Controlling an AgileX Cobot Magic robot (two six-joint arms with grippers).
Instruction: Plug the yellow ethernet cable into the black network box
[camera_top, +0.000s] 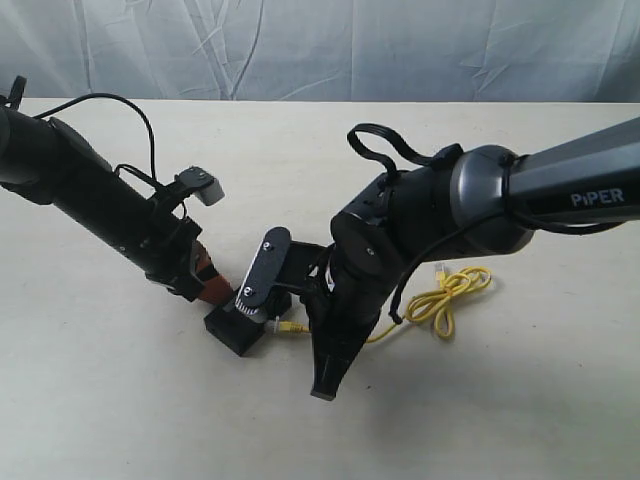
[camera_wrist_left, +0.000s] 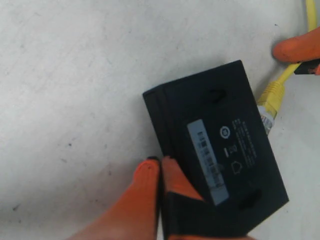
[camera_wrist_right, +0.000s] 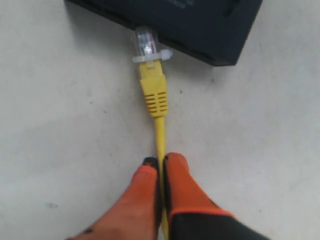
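Yellow ethernet cable (camera_wrist_right: 159, 125), clear-plugged, touches flat black network box (camera_wrist_right: 200, 25).

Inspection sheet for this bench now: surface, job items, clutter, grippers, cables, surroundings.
Surface: pale table, lightly speckled.
Job's things: black network box lies flat, label up. The clear plug of the yellow ethernet cable is at the box's side; how far it is seated cannot be told.
Clutter: nothing seen.
Grippers: left gripper has its fingers together at the box's corner. Right gripper pinches the cable behind the plug boot.
Cables: yellow slack lies looped on the table beyond the right arm; black leads run along the arms.
Surroundings: wrinkled pale sheet behind the table.
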